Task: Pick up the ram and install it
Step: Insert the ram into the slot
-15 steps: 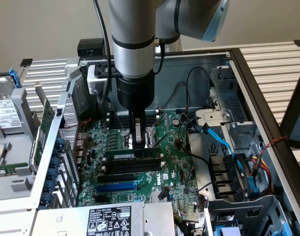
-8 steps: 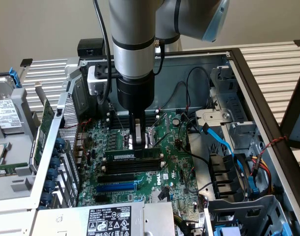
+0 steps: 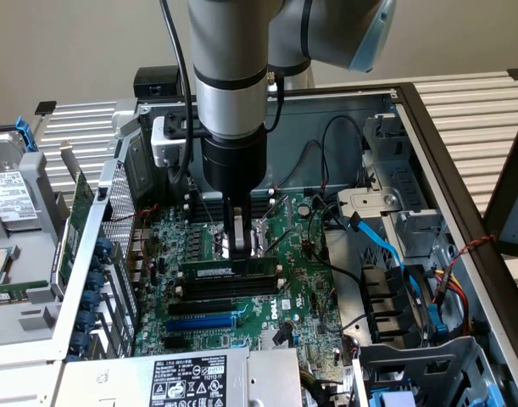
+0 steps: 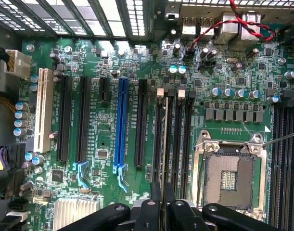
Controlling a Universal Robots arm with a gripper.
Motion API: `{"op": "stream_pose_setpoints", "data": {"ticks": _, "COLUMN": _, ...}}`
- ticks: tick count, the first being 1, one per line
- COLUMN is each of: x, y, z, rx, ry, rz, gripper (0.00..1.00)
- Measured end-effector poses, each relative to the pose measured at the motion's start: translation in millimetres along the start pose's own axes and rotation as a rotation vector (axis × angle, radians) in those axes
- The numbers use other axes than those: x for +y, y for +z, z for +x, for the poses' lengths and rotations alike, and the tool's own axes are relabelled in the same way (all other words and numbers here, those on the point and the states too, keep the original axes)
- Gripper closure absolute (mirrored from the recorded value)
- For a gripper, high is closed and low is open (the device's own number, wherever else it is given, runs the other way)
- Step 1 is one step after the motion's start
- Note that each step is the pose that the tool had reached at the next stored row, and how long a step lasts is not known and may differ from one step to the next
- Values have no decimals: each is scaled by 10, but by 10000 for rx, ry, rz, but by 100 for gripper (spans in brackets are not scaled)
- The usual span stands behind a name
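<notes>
We've got the gripper (image 3: 239, 244) clamped on the ram (image 3: 209, 270), which stands edge-down over the black memory slots (image 3: 216, 298). In the exterior view the stick's at the gripper's 6 o'clock, long axis running 9-to-3.

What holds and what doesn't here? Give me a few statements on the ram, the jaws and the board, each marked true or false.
1. The jaws are shut on the ram. True.
2. The ram lies flat outside the case. False: it stands on edge at the black memory slots.
3. The CPU socket is bare, with no cooler on it. True.
4. A card sits in the blue slot. False: that slot is empty.
</notes>
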State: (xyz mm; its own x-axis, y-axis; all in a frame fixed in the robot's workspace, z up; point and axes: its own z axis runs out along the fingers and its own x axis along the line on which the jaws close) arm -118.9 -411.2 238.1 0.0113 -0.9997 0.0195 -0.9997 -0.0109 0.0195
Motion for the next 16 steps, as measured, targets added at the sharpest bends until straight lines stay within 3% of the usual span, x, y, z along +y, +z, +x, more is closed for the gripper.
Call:
{"op": "stream_pose_setpoints", "data": {"ticks": 9, "x": 7, "y": 21, "z": 3, "rx": 23, "ry": -44, "rz": 2, "gripper": 86}}
{"op": "stream_pose_setpoints", "data": {"ticks": 16, "x": 7, "y": 30, "z": 4, "rx": 94, "ry": -94, "rz": 3, "gripper": 86}}
